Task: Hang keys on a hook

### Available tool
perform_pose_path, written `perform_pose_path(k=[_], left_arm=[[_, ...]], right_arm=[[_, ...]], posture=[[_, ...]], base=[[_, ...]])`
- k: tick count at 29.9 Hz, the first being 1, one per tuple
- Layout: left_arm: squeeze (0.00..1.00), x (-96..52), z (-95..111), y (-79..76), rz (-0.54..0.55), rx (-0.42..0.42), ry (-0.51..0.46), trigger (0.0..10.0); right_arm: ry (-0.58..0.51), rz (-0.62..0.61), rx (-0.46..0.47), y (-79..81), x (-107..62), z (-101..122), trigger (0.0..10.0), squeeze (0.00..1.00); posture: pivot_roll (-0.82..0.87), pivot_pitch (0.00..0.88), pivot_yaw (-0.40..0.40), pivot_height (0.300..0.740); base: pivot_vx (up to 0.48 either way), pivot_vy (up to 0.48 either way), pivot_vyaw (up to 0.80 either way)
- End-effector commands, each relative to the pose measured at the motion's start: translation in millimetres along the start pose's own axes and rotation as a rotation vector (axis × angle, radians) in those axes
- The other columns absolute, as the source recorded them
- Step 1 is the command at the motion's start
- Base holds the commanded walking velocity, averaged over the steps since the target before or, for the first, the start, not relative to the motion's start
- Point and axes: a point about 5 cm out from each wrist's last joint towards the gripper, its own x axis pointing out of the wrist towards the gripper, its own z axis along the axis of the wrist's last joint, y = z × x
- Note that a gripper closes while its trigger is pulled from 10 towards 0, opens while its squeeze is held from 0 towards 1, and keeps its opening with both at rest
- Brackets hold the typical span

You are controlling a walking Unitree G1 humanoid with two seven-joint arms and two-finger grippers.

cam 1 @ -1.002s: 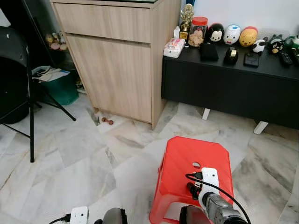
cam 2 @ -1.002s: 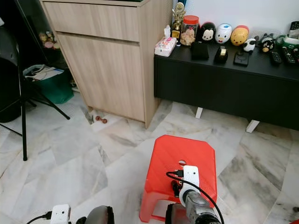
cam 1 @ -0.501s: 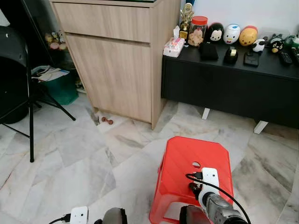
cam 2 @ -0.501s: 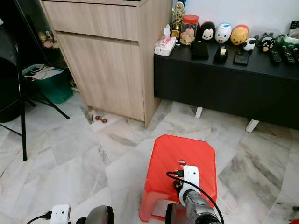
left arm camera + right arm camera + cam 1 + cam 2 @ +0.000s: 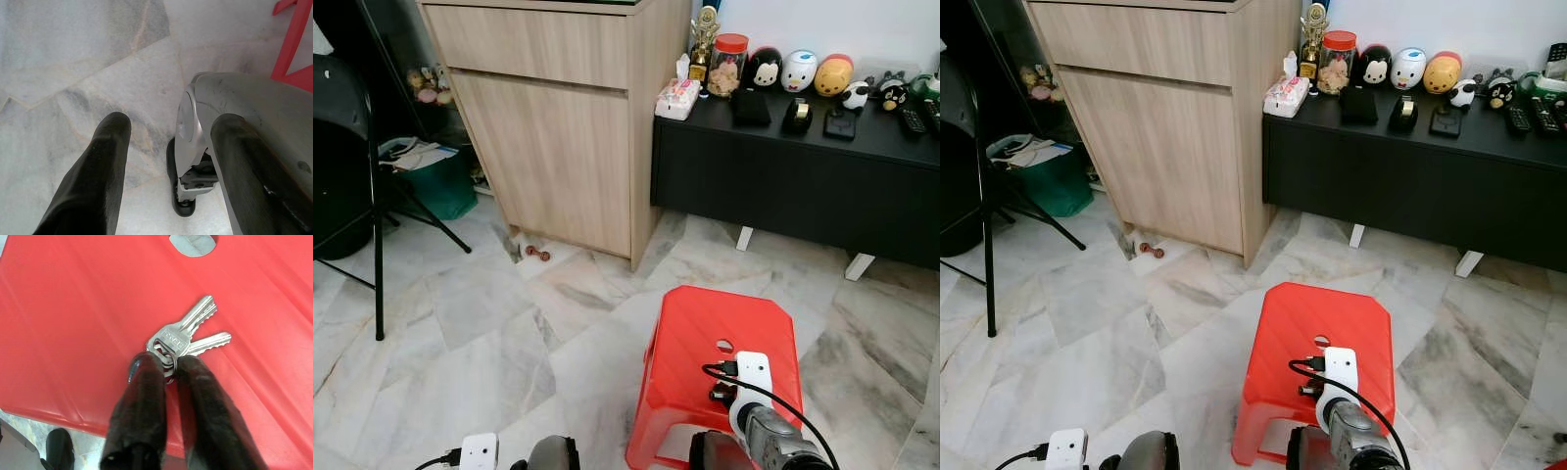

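Note:
A small bunch of silver keys lies on the top of a red plastic stool, just short of its round centre hole. My right gripper is low over the stool and shut on the key ring, with the key blades pointing away from the fingers. From the head it shows at the stool's near edge, below its white wrist camera. My left gripper hangs open over the marble floor beside my own leg, holding nothing.
A light wooden cabinet stands ahead on the left. To its right a low black bench carries figurines, a jar and remotes. A black chair stand and a green bin sit at the far left. Marble floor surrounds the stool.
The right gripper's fingers have drawn a little closer together over the stool top. The left arm has not moved.

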Motion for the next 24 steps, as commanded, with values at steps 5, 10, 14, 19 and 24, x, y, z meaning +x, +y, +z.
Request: perform_pose_path(k=[5, 10, 14, 19, 24], left_arm=[[0.0, -3.3, -15, -5.4, -0.036, 0.013, 0.073, 10.0], [0.0, -3.1, -15, -5.6, -0.038, 0.014, 0.074, 10.0], [0.0, -2.9, -14, -5.6, -0.035, 0.014, 0.071, 10.0], [0.0, -2.6, -14, -5.4, -0.03, 0.017, 0.069, 10.0], [0.0, -2.4, -13, -5.4, -0.026, 0.018, 0.067, 10.0]], right_arm=[[-0.01, 0.016, -0.038, 2.6, 0.4, 2, 0.0, 0.0], [-0.035, 0.025, -0.054, 5.9, 0.7, 6, 0.0, 0.0], [-0.1, 0.016, -0.05, 5.0, 0.8, 18, 0.0, 0.0], [-0.205, 0.002, -0.074, 2.7, -0.6, 36, 0.0, 0.0], [-0.33, -0.036, -0.078, -1.7, -4.4, 54, 10.0, 0.0]], posture=[[0.04, 0.02, -0.024, 0.617], [0.04, 0.008, -0.023, 0.617], [0.04, 0.004, -0.023, 0.617], [0.04, 0.0, -0.024, 0.617], [0.04, 0.0, -0.027, 0.617]], base=[[0.0, 0.0, 0.0], [0.0, 0.0, 0.0], [0.0, 0.0, 0.0], [0.0, 0.0, 0.0], [0.0, 0.0, 0.0]])
